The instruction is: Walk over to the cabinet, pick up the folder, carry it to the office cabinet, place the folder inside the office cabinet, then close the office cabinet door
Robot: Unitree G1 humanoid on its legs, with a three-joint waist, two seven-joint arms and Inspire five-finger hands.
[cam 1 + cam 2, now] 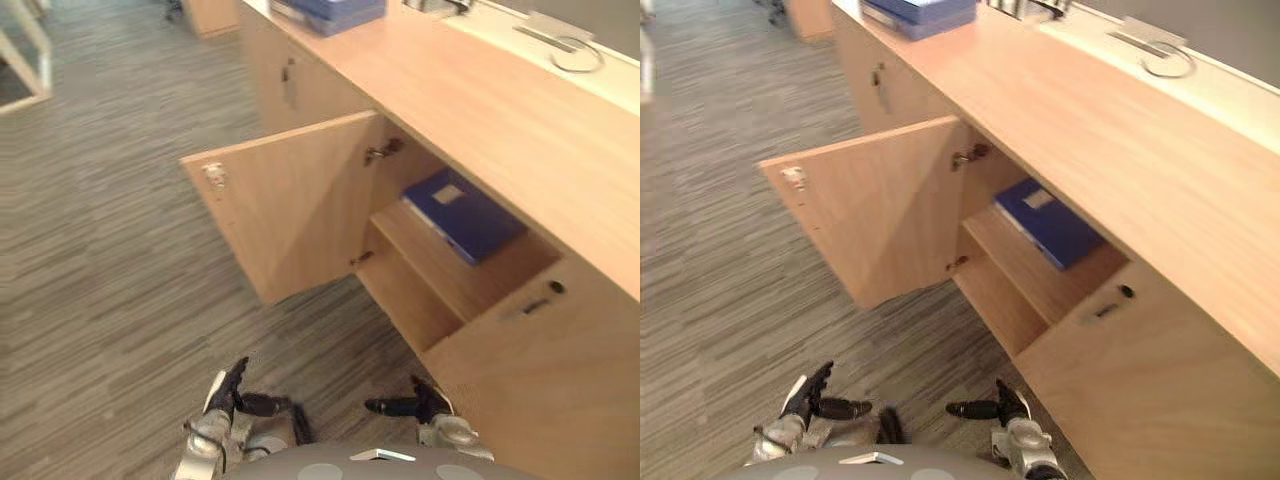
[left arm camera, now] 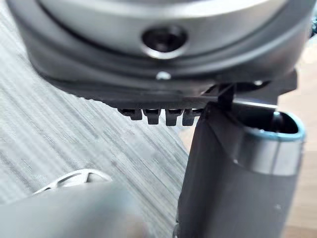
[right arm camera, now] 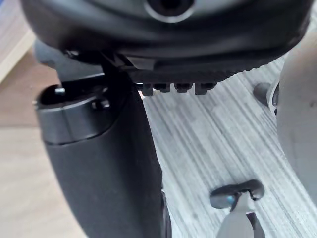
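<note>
The folder (image 1: 465, 215) lies flat on the shelf (image 1: 435, 268), seemingly placed already; the door (image 1: 290, 200) stands wide, awaiting a push. The left hand (image 1: 232, 395) and right hand (image 1: 428, 402) hang low, fingers relaxed, empty.

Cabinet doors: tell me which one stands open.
The middle door, swung out over the carpet, baring the shelf with the blue folder. The farther door and the nearer door are shut.

No text could be read. The pale label (image 1: 449, 193) on the blue folder (image 1: 475, 225) inside the office cabinet (image 1: 480, 110) was illegible.
</note>
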